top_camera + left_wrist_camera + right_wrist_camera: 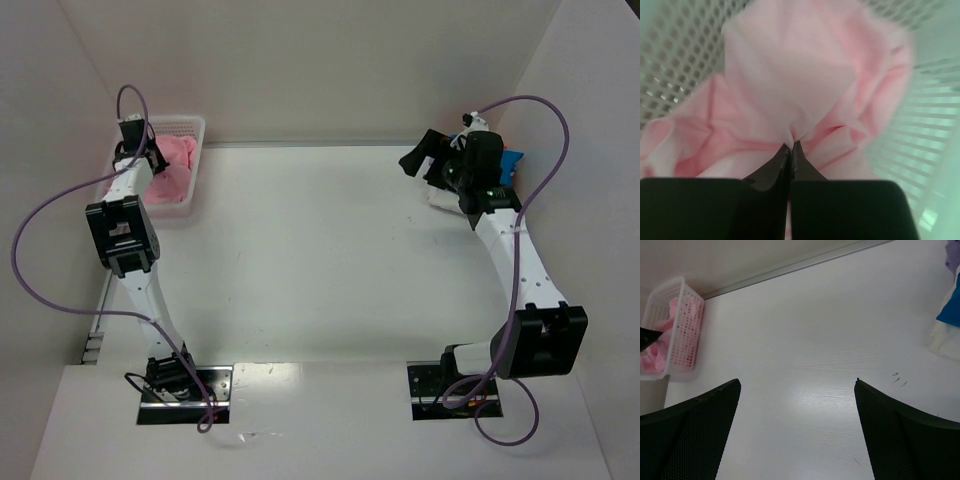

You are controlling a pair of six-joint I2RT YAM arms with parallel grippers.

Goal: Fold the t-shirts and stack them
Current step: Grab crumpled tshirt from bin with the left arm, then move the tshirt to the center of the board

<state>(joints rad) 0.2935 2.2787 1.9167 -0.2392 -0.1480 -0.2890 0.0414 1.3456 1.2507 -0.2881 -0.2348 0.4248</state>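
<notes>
The soft, crumpled light pink t-shirt (805,75) is lying in the white plastic mesh basket (192,126) at the top view's upper left. The left gripper (791,146) is pinching one fold, its black fingers pressed together. The right gripper (797,382) is hanging spread wide, holding nothing, over the smooth white table (805,330), with the bright blue t-shirt (951,310) at that view's right edge.

Overhead plus wrists, sharing basket (196,160)
</notes>
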